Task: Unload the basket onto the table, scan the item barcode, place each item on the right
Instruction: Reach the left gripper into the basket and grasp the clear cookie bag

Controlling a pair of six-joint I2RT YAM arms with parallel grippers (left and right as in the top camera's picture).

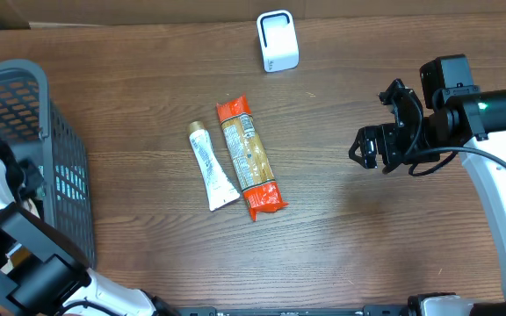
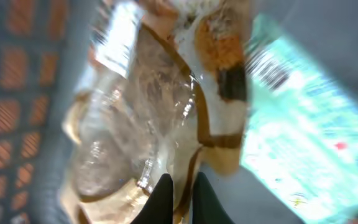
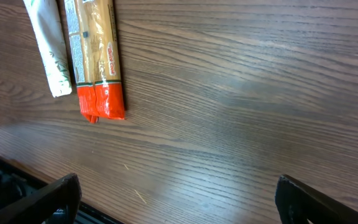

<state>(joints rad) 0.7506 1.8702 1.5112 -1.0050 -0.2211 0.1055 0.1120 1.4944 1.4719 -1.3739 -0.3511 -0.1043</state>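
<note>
Wood grain covers the one table [image 1: 367, 237], and on it the count is short: one basket, one scanner, two loose items, two arms.

The grey mesh basket [image 1: 25, 75] stands at 9 o'clock. The white scanner [image 1: 278, 40] stands upright at 12 o'clock, well apart from everything else. At the centre lie a white tube [image 1: 212, 167] and an orange packet [image 1: 249, 158], side by side and narrowly apart along their length, both slanting from 11 toward 5. The tube's cap end points toward 11 o'clock.

In the basket, the left wrist view shows two things. One is a clear packet [image 2: 129, 124] with brown trim and a label at its top. The other is a teal pack [image 2: 297, 130] lying against it at 3 o'clock. Anything deeper is too blurred to count.

The left arm reaches into the basket from 8 o'clock. The left gripper [image 2: 182, 190] is pinched narrow, with its fingers together on the lower edge of the clear packet. That packet is inside the basket, not near the scanner.

The right gripper [image 1: 365, 147] hangs at 3 o'clock over bare wood. Its fingers are spread wide and hold nothing. In its own view the tube and orange packet sit at 10 o'clock.
</note>
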